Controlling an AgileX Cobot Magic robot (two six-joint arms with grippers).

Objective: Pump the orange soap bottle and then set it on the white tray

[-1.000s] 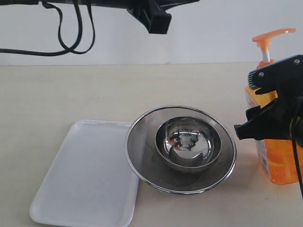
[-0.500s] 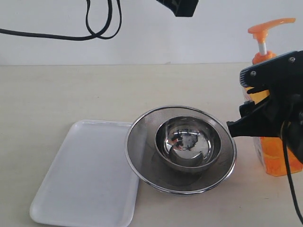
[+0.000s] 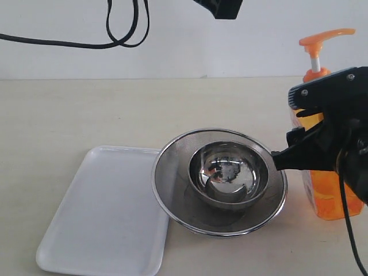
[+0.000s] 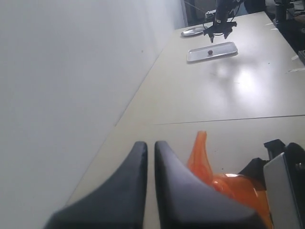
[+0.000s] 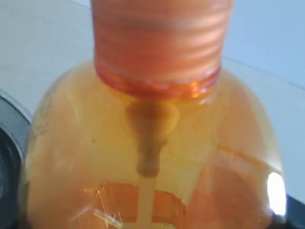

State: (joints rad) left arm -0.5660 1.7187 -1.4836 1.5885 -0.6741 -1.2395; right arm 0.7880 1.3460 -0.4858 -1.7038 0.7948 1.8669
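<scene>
The orange soap bottle (image 3: 323, 192) stands upright at the right of the exterior view, its orange pump head (image 3: 324, 39) raised on a white stem. My right gripper (image 3: 313, 154) is shut on the bottle's upper body. In the right wrist view the bottle (image 5: 152, 143) fills the picture and hides the fingers. I cannot tell whether its base touches the table. My left gripper (image 4: 150, 147) is shut and empty, high above, with the pump head (image 4: 200, 155) below and away from its tips. The white tray (image 3: 103, 213) lies empty at the front left.
A round steel mesh strainer (image 3: 172, 190) with a steel bowl (image 3: 230, 172) inside sits between the tray and the bottle, close to the right gripper's finger. Black cables (image 3: 123, 31) hang at the top. Part of the left arm (image 3: 221, 7) shows at the top edge.
My right gripper has carried the bottle to the left, closer to the strainer. The left arm rose toward the top edge and shifted right; its gripper stayed shut.
</scene>
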